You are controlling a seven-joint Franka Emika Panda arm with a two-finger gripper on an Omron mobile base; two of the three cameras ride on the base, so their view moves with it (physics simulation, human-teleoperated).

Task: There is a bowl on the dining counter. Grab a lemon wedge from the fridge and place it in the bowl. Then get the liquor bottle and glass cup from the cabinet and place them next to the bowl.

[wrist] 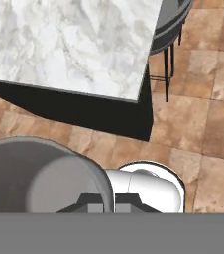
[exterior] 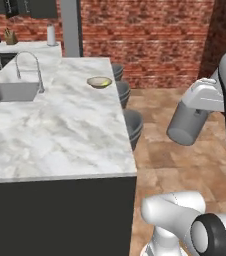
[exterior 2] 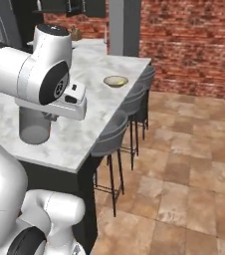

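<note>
Cup [wrist: 34, 181] sits clamped in the closed jaws, well apart from the bowl [exterior: 99, 82] across the counter [exterior: 60, 135].

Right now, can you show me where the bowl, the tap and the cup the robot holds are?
bowl [exterior: 99, 82]: left base view, on its rim, far end of counter.
tap [exterior: 35, 65]: left base view, on its curved neck above the sink.
glass cup [exterior: 186, 123]: left base view, on its side wall.

A marble worktop [wrist: 69, 44] corner sits above brown floor tiles [wrist: 203, 124]; a grey stool [wrist: 171, 22] stands just beside its edge.
</note>
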